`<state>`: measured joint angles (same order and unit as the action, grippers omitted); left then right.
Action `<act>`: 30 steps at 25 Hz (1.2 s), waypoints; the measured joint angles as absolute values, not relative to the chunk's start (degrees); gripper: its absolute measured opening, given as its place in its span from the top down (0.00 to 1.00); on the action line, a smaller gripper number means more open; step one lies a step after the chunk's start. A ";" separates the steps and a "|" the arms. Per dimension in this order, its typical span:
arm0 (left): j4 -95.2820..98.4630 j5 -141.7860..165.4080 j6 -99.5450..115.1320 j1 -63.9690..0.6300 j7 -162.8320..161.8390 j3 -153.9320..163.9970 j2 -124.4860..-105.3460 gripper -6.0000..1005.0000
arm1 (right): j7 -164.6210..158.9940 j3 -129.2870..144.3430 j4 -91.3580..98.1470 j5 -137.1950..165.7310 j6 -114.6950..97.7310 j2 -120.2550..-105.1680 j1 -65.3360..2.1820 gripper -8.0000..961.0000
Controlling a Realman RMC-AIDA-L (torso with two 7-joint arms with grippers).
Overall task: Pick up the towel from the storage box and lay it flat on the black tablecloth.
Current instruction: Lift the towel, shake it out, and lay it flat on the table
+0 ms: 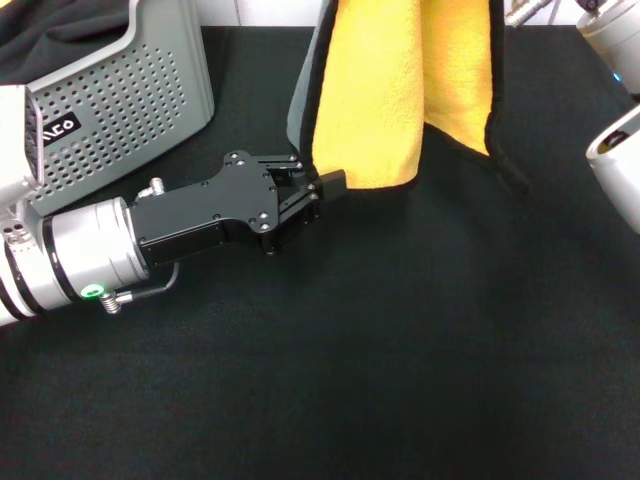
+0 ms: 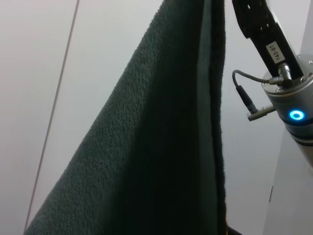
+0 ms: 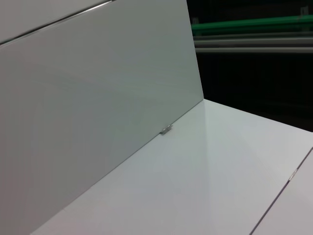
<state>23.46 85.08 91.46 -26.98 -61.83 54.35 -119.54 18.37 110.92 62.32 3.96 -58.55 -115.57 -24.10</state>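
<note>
The towel point(image 1: 400, 90), yellow-orange with a grey reverse and a black hem, hangs folded in the air over the far middle of the black tablecloth point(image 1: 400, 360). Its top is out of the head view. My left gripper point(image 1: 320, 187) lies low over the cloth and is closing on the towel's lower left corner. The left wrist view shows the towel's grey side point(image 2: 161, 147) hanging from my right gripper point(image 2: 244, 14), whose black body reaches in at its upper edge. The light grey perforated storage box point(image 1: 120, 90) stands at the far left.
A plain black fabric point(image 1: 50, 30) lies in and behind the storage box. White parts of my right arm point(image 1: 615, 150) hang over the table's right edge. The right wrist view shows white panels point(image 3: 146, 147) and, at the upper right, a dark background with a green bar.
</note>
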 joint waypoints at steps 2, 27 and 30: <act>23.46 85.08 91.48 -26.98 -61.82 54.40 -119.53 0.82 | 18.37 110.88 62.32 3.95 -58.95 -115.57 -23.90 0.94; 35.90 87.88 113.88 -26.11 -72.75 54.77 -106.63 0.98 | -40.84 105.18 56.09 16.89 -78.79 -111.80 -6.98 0.92; 39.64 89.50 116.51 -25.70 -76.71 55.62 -106.17 0.98 | -51.69 101.02 50.78 21.32 -87.90 -111.82 -6.44 0.91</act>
